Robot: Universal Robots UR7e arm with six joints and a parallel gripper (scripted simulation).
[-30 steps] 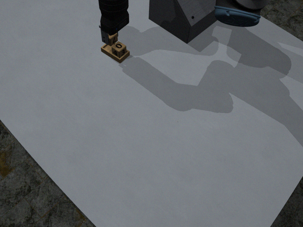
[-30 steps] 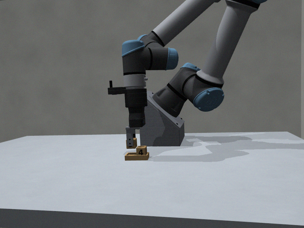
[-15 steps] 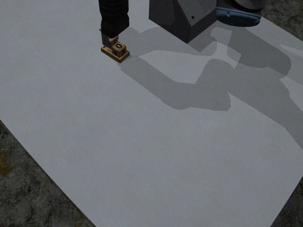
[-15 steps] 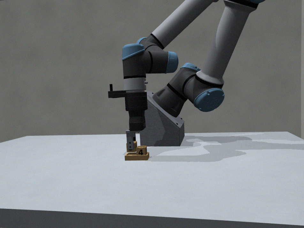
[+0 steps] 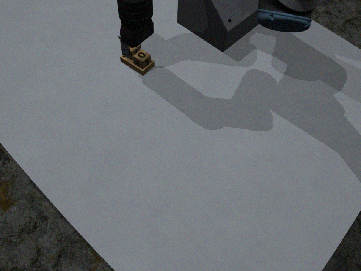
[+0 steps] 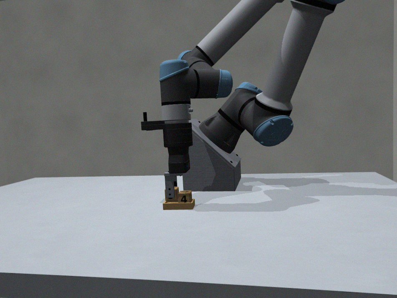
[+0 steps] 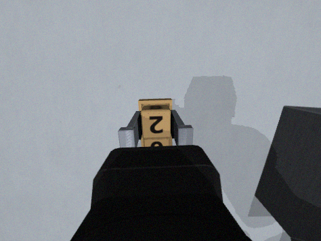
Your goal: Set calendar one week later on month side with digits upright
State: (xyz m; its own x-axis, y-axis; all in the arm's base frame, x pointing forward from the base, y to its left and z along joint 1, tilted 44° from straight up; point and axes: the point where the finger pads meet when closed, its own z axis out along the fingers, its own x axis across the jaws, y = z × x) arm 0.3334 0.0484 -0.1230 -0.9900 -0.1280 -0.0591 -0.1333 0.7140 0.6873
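Tray point(image 5: 131, 65) point(image 6: 177, 206) point(image 7: 156, 101) towards desk's point(image 5: 180, 186) point(image 6: 192, 243) point(image 7: 68, 68) back edge (exterior view); gripper point(image 5: 131, 54) point(image 6: 172, 195) point(image 7: 156, 118) closed around left block point(image 5: 134, 49) point(image 6: 176, 193) point(image 7: 156, 124), seemingly nearly seated beside right block point(image 5: 142, 58) point(image 6: 184, 196) point(image 7: 146, 142); date unconfirmed; release and arm withdrawal remain.

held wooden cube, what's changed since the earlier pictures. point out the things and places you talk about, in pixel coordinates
The held wooden cube point(image 5: 135, 49) point(image 6: 176, 195) point(image 7: 156, 123) moved down with the gripper point(image 5: 132, 52) point(image 6: 173, 193) point(image 7: 156, 118), from above the wooden tray point(image 5: 131, 65) point(image 6: 179, 206) point(image 7: 156, 100) to beside the other wooden cube point(image 5: 142, 58) point(image 6: 184, 197) point(image 7: 156, 143). It looks gripped throughout; whether it touches the tray's floor is hidden. The tray and other cube stayed put.
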